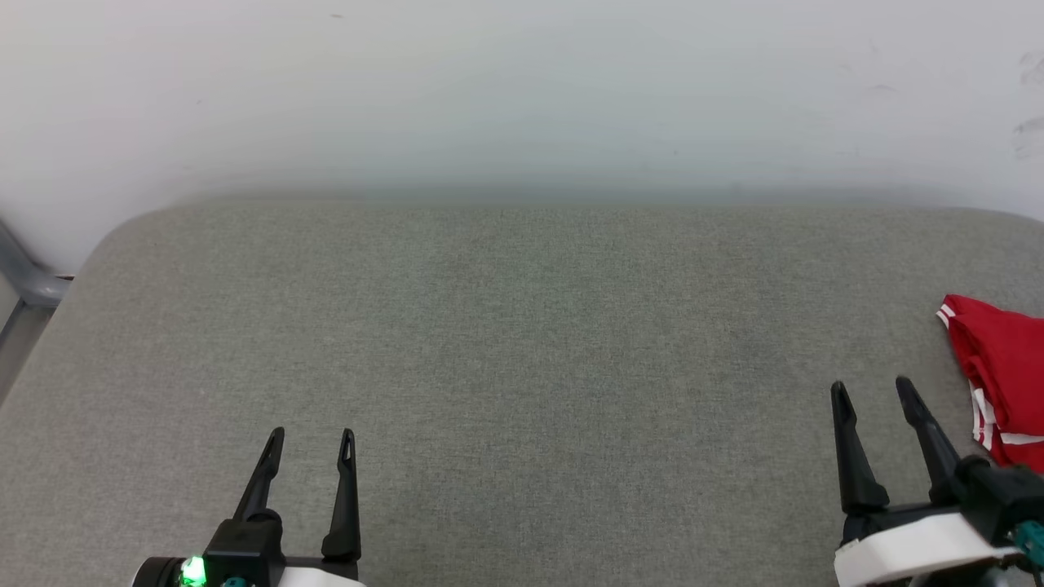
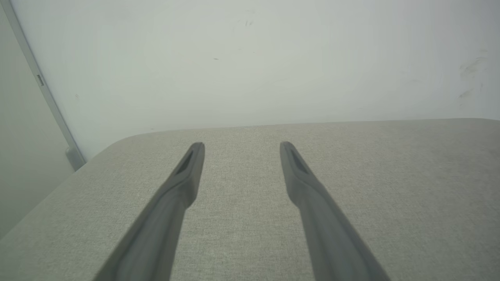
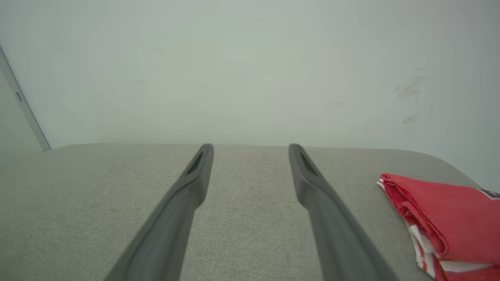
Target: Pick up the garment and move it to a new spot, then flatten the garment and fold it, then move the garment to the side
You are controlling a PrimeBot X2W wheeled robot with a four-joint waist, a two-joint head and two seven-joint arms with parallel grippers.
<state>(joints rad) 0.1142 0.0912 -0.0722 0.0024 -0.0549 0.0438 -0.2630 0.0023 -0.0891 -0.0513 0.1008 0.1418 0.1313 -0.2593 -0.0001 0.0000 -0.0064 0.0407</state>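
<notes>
While both arms sit low at the near edge, one garment (image 1: 1005, 359) lies on the grey surface (image 1: 522, 342), far to the right, cut off by the head view's border.

Count: one garment, two grippers, two dark fingers on each.

Garment: red, bunched into a loose folded heap, layered edges facing left. White-and-red striped trim shows at its upper left corner and along its lower left edge. In the right wrist view the garment (image 3: 441, 218) rests flat on the cloth-covered top, with a scrap of dark lettering at the frame's right border.

Left gripper (image 1: 312, 444): lower left, jaws wide, nothing between them, fingers pointing toward the wall (image 1: 522, 98). A green light glows on its body. Bare grey cloth shows between the fingers (image 2: 187, 171) in its own wrist view.

Right gripper (image 1: 871, 391): lower right, jaws wide, nothing held. It sits just left of the garment; the fingers (image 3: 312, 183) are apart from the cloth.

One grey metal post (image 1: 24, 285) stands at the surface's left, against the wall.
</notes>
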